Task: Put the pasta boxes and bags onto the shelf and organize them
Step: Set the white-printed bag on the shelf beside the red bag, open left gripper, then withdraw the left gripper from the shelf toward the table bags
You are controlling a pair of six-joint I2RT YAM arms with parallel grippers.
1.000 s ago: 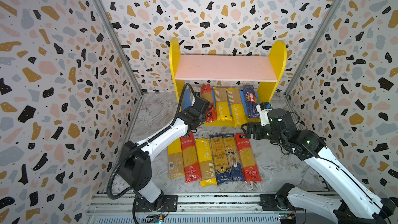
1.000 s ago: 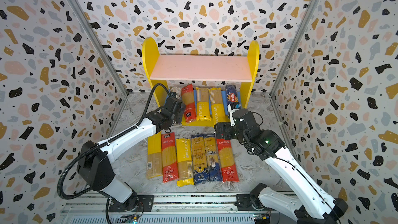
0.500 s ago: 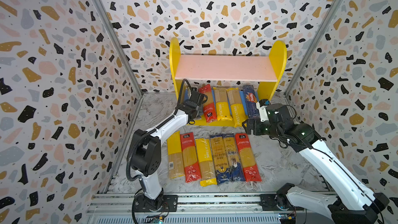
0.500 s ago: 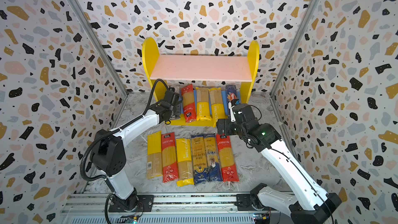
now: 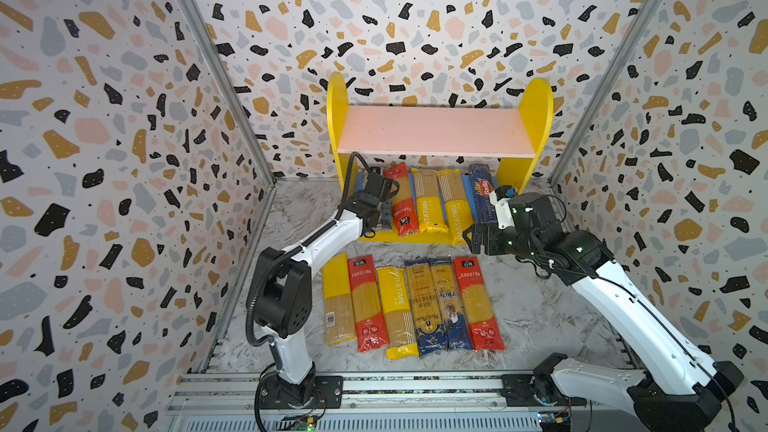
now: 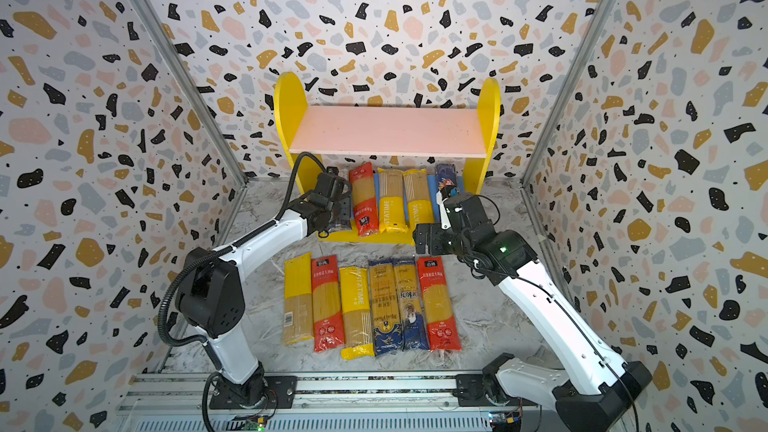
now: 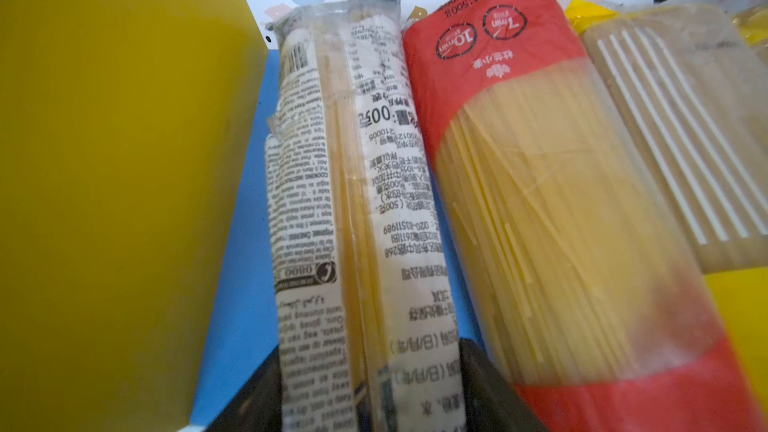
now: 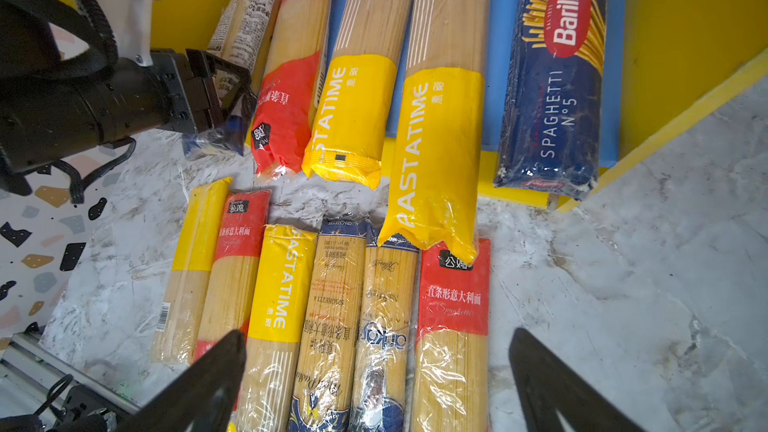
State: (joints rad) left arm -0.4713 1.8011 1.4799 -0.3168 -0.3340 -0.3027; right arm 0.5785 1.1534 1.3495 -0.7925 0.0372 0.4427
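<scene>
The shelf [image 5: 436,135] [image 6: 386,130] stands at the back wall, its pink upper board bare. On its blue lower board [image 7: 245,243] lie a clear pack with white labels [image 7: 365,201] [image 8: 249,14], a red pack [image 5: 401,201] [image 7: 540,201], two yellow PASTATIME packs [image 5: 428,201] [image 8: 436,139] and a Barilla box [image 5: 482,197] [image 8: 557,76]. My left gripper [image 5: 380,211] [image 6: 338,211] [image 7: 370,351] is open, its fingers close beside the clear pack's front end. Several more packs [image 5: 411,305] [image 8: 332,305] lie in a row on the floor. My right gripper [image 5: 478,241] [image 6: 424,238] [image 8: 378,336] hovers open above that row.
The shelf's yellow side panel [image 7: 104,160] stands close on the clear pack's outer side. The longer yellow pack overhangs the yellow front strip [image 8: 511,193]. Marble floor [image 5: 532,297] lies bare to the right of the row. Patterned walls close in on three sides.
The left gripper went a little deeper into the shelf with the clear pack, then its jaws spread. The right gripper drew slightly closer to the shelf front.
</scene>
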